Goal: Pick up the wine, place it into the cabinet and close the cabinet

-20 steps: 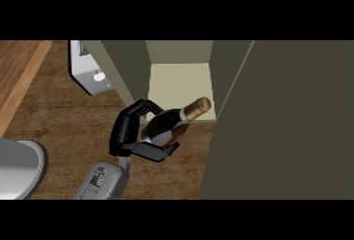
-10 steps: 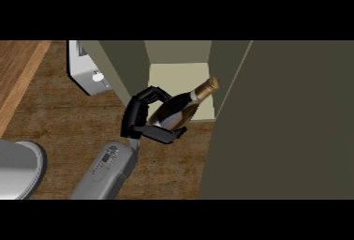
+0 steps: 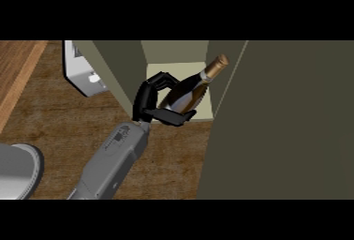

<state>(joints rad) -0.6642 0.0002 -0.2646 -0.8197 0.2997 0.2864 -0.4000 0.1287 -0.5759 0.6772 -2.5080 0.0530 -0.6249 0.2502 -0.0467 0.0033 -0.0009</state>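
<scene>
A dark wine bottle (image 3: 188,93) with a gold foil neck is tilted, its neck pointing up and to the right, inside the open cabinet's mouth over the pale shelf (image 3: 173,70). My left hand (image 3: 153,99) is shut on the bottle's lower body, fingers curled over its far side and thumb under it. The grey forearm (image 3: 114,159) comes in from the lower left. The cabinet's olive door (image 3: 290,122) stands open at the right and fills that side of the view. My right hand does not show.
A grey plate (image 3: 17,171) lies at the lower left on the dark wood counter (image 3: 62,117). A white fixture (image 3: 86,75) sits left of the cabinet's side wall (image 3: 121,75). A lighter wooden strip (image 3: 17,70) runs along the far left.
My left hand has carried the bottle up and to the right, from in front of the cabinet into its opening, and the bottle's neck now reaches further in.
</scene>
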